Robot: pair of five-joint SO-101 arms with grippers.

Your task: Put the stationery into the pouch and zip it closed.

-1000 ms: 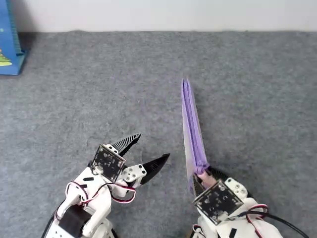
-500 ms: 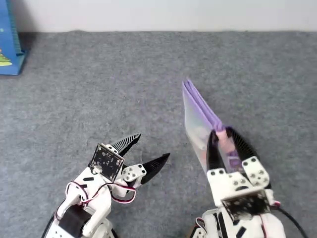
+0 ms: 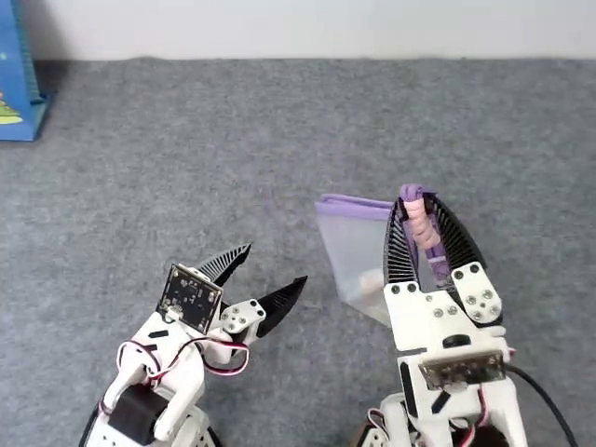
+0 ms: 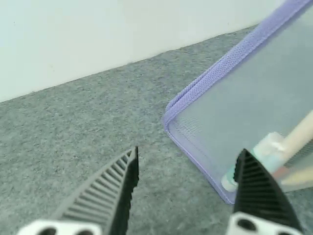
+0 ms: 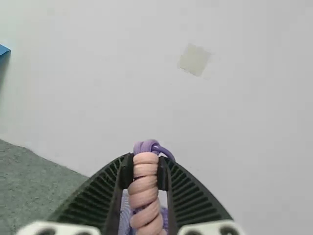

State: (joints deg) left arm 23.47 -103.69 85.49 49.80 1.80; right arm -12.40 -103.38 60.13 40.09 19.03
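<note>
The right end effector is clamped on a pink coil at the top purple edge of the pouch, fingers squeezed tight on either side of it. The pouch hangs from that grip, and its see-through face with purple trim spreads out from the fingertips toward the other arm. So it sits between the two arms, much nearer the right one. Can't tell if its lower corner touches the grey table or hangs just above it.

The left end effector has its fingers wide apart, holding nothing, low over the table and pointing at the pouch from nearby without touching it. From its wrist view you can see stationery inside, down near the pouch's bottom edge.

There's a blue box at the table's far corner, well apart from everything.
</note>
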